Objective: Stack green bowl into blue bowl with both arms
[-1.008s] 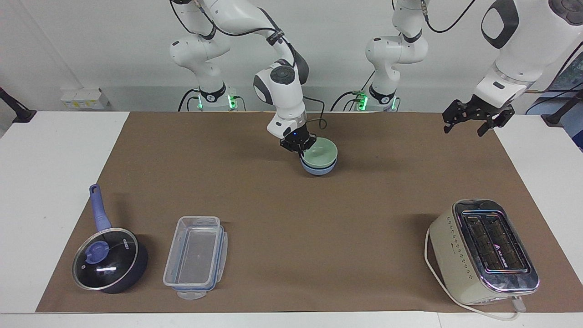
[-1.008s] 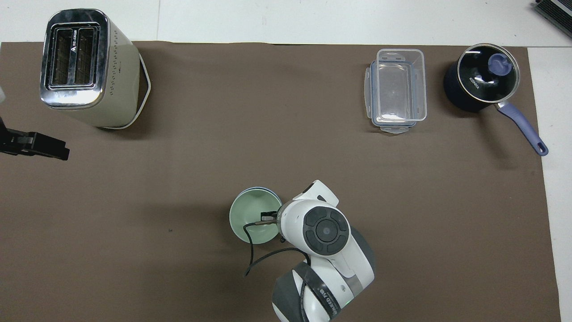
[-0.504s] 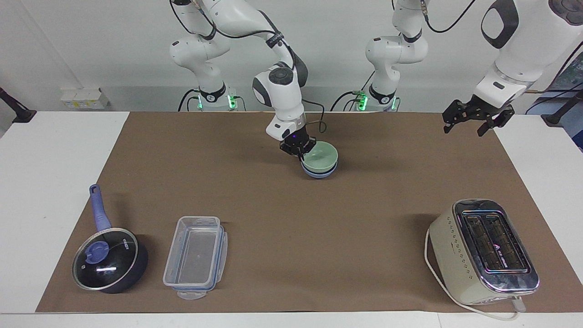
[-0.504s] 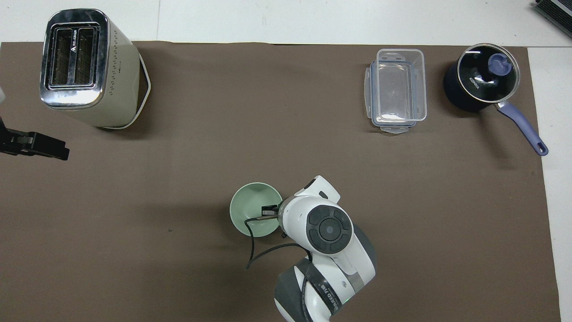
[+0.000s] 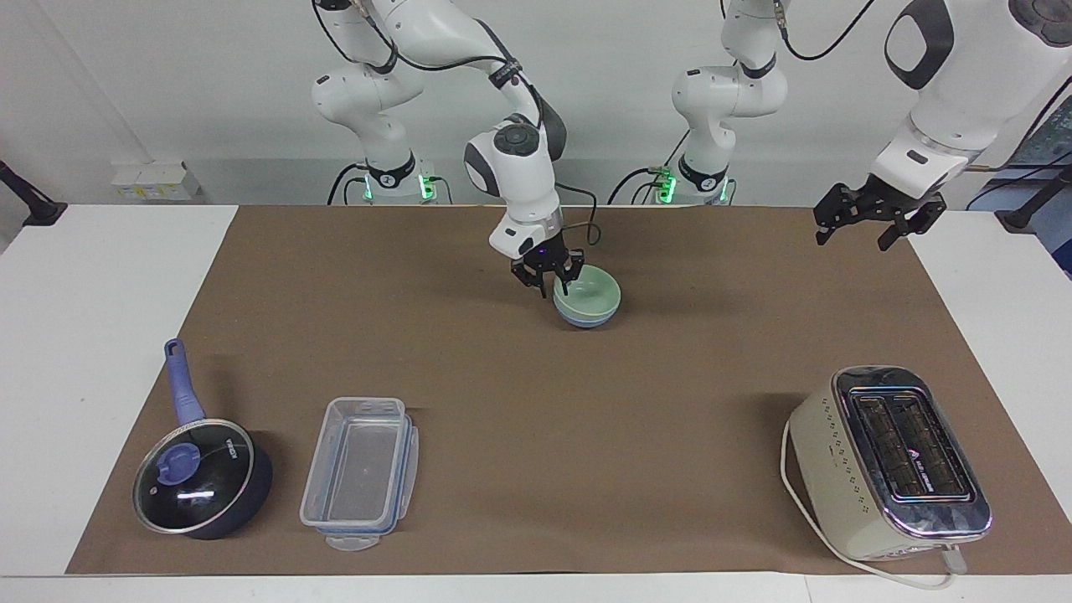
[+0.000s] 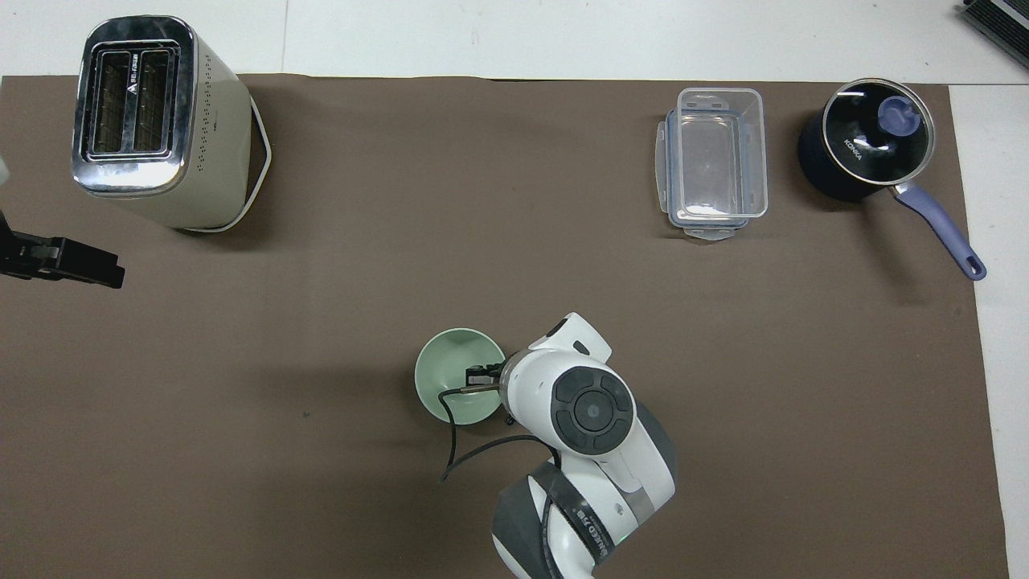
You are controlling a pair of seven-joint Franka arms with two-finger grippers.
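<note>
Mint-green, the green bowl [image 5: 589, 296] sits nested in the blue bowl [image 5: 586, 319] on my worktop's brown mat [image 5: 536, 394], near my bases. My right tool [image 5: 548, 276] straddles its rim, fingers spread, gripping nothing. My left tool [image 5: 871, 219] waits open over the mat's side near the toaster.
</note>
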